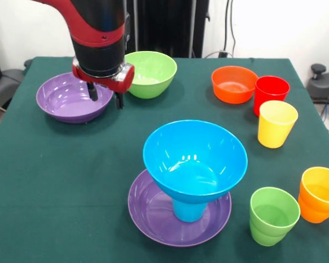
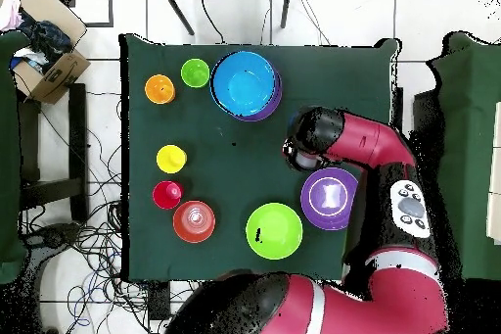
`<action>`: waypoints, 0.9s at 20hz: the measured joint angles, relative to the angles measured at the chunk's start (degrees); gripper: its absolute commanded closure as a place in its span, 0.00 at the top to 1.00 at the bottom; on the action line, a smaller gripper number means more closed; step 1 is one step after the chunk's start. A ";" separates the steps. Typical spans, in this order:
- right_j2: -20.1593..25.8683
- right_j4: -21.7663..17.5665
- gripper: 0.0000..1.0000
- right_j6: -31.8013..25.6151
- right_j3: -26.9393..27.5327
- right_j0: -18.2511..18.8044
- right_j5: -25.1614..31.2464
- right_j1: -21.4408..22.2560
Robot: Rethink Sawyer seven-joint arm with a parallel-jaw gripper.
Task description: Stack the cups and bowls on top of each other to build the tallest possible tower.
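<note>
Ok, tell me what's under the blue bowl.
The blue bowl sits on a blue cup, which stands in a purple bowl. The bowl hides the cup's upper part.

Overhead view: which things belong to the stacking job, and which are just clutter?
Job:
tower: blue bowl on blue cup in purple bowl
second purple bowl
light green bowl
orange bowl
red cup
yellow cup
green cup
orange cup

Clutter:
cardboard box
floor cables

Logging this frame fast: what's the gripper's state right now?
Gripper: open, holding nothing, hanging over the near rim of the purple bowl.
</note>
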State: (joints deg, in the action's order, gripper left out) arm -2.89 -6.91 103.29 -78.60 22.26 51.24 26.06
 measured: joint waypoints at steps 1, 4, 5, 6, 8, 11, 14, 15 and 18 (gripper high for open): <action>-0.35 0.00 1.00 0.00 -0.29 -0.11 0.00 -0.01; -1.48 0.00 1.00 0.00 -0.83 -0.49 -0.01 -0.01; -1.67 0.01 1.00 0.00 -0.83 -0.56 0.00 -0.01; -2.06 0.02 1.00 0.00 -0.81 -0.69 -0.01 0.01; -2.84 0.02 1.00 0.00 -0.82 -0.91 0.00 -0.02; -3.66 0.02 1.00 0.00 -0.81 -1.05 -0.01 -0.12; -4.24 0.02 1.00 0.00 -0.81 -1.04 -0.01 -0.52; -4.29 0.02 1.00 0.00 -0.81 -1.04 -0.01 -0.58; -4.41 0.02 1.00 0.00 -0.81 -1.04 -0.02 -0.74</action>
State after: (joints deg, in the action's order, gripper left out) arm -7.30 -6.89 103.29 -79.41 21.22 51.23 25.32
